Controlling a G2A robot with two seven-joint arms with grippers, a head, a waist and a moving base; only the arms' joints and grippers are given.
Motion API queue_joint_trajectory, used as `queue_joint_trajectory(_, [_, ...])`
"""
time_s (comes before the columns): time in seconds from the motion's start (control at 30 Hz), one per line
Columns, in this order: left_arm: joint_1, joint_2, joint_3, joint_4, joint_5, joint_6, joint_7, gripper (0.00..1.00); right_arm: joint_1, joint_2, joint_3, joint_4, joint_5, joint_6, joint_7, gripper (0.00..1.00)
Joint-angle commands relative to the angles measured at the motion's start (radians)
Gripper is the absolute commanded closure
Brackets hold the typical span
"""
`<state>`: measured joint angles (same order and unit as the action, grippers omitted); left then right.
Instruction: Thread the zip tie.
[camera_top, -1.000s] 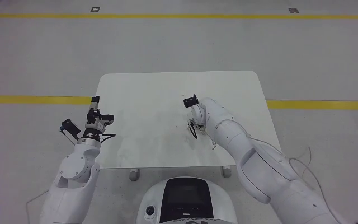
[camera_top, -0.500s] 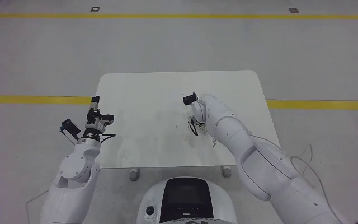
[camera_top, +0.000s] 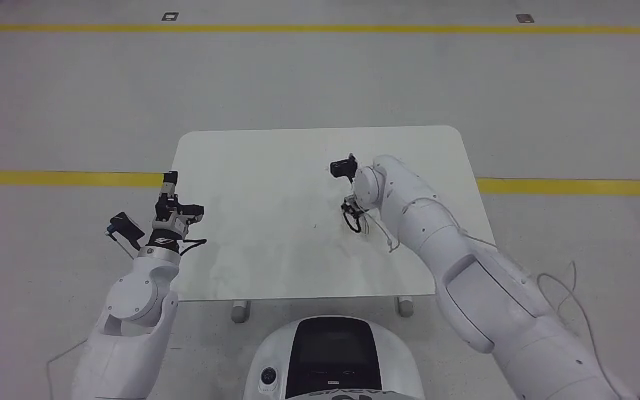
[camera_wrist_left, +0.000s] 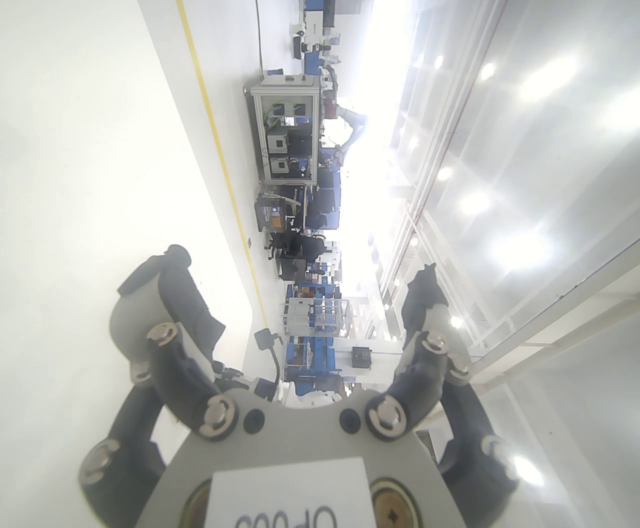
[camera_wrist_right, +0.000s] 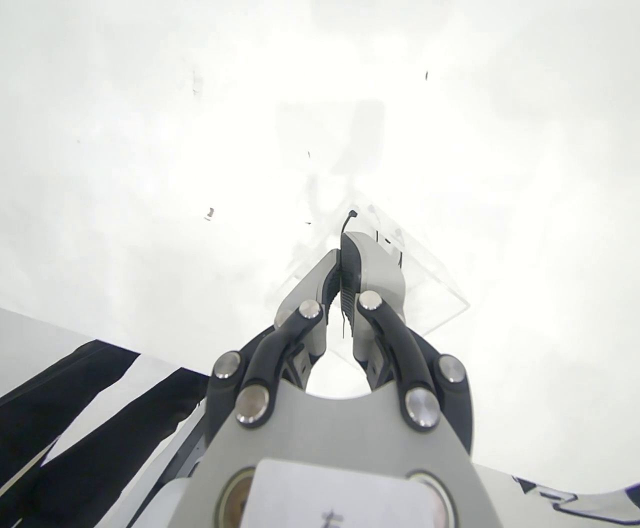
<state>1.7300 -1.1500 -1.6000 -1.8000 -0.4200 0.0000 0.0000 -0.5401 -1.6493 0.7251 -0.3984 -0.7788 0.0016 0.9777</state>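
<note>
While the left gripper (camera_wrist_left: 299, 262) sits spread wide and empty by the table's (camera_top: 250, 200) left edge, the right gripper (camera_wrist_right: 342, 250) pinches the thin black zip tie (camera_wrist_right: 348, 220) over a clear block (camera_wrist_right: 430, 290) near the table's middle.

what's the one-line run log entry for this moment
right claw shut on zip tie above table | left claw open, empty, beside table edge | clear piece on table by right claw
</note>
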Motion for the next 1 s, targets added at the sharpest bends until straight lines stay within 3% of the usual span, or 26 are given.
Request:
queue_joint_trajectory(0.0, [0.000, 0.000, 0.000, 0.000, 0.000, 0.000, 0.000, 0.00, -0.006, 0.014, 0.017, -0.027, 0.006, -0.011, 0.014, 1.00])
queue_joint_trajectory(0.17, [0.000, 0.000, 0.000, 0.000, 0.000, 0.000, 0.000, 0.00, -0.034, 0.048, 0.053, -0.124, 0.004, -0.022, 0.059, 1.00])
queue_joint_trajectory(0.43, [0.000, 0.000, 0.000, 0.000, 0.000, 0.000, 0.000, 0.00, -0.038, 0.049, 0.055, -0.125, 0.008, -0.023, 0.053, 1.00])
queue_joint_trajectory(0.67, [0.000, 0.000, 0.000, 0.000, 0.000, 0.000, 0.000, 0.00, -0.058, 0.091, 0.155, -0.160, 0.111, -0.126, 0.037, 1.00])
queue_joint_trajectory(0.97, [0.000, 0.000, 0.000, 0.000, 0.000, 0.000, 0.000, 0.00, -0.175, 0.142, 0.293, -0.331, 0.315, -0.232, 0.053, 1.00])
